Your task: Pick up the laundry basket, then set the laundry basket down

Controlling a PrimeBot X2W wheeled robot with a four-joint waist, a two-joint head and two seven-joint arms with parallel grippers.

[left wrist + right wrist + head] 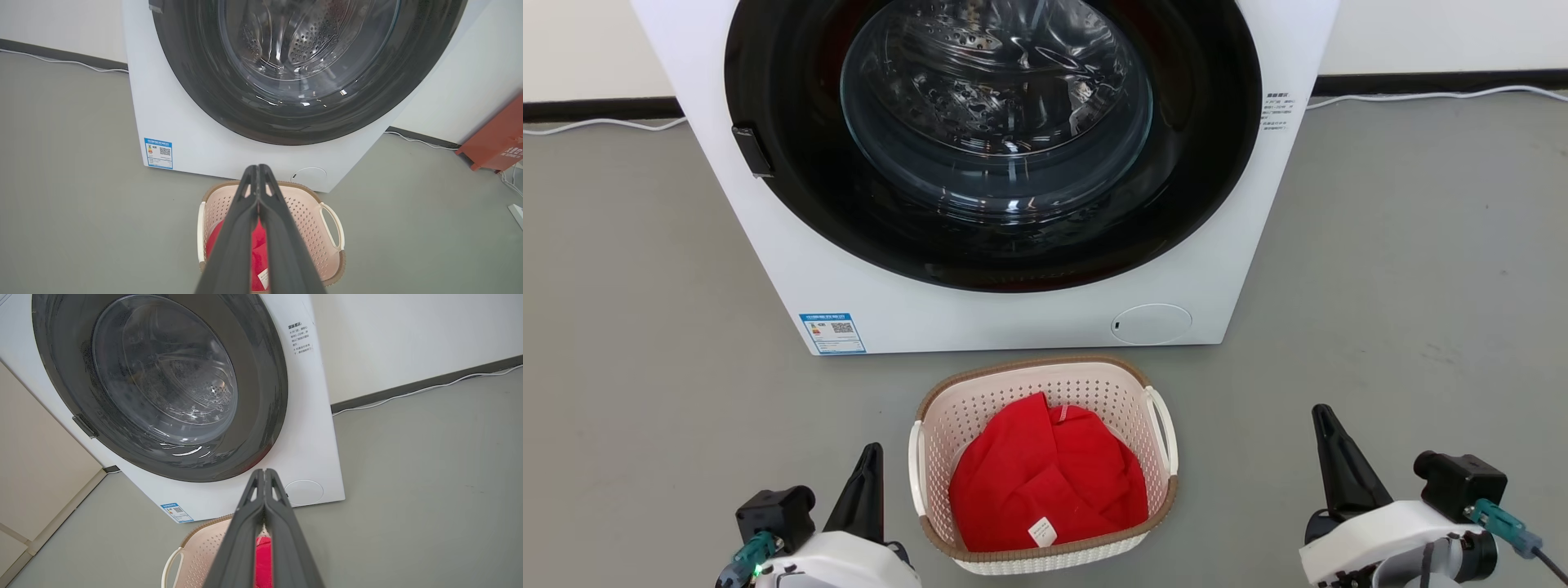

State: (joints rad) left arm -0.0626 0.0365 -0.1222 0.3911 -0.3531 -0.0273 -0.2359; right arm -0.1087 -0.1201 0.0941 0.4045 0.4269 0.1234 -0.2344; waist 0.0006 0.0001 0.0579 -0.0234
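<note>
The basket [980,408] stands on the grey floor [645,327] at 6 o'clock of the washer [1013,310], near its front panel. In the head view its brown rim is level. A red cloth [1045,478] lies heaped inside, with a small white tag at its 6 o'clock edge. White handles sit at the basket's 3 o'clock [1164,429] and 9 o'clock [916,474] sides.

The left gripper [872,457] is at 8 o'clock of the basket, near the 9 o'clock handle and not touching it. The right gripper [1325,420] is at 3 o'clock, well apart from the basket. Both point toward 12 o'clock.

In the left wrist view, the left gripper [258,169] has its fingers clenched together and empty. They rise across the basket [304,212], and the cloth [212,245] shows on their 9 o'clock side and between them. In the right wrist view, the right gripper [264,473] also has its fingers pressed together with nothing between them. The basket [200,549] lies at 7 o'clock of the tips, and a strip of cloth [263,559] shows between the finger bases.

The washer's round door [996,106] is closed. A blue label [833,332] sits at its 7 o'clock corner and a round cover [1151,323] at 5 o'clock. A white cable [1421,96] runs along the wall.
</note>
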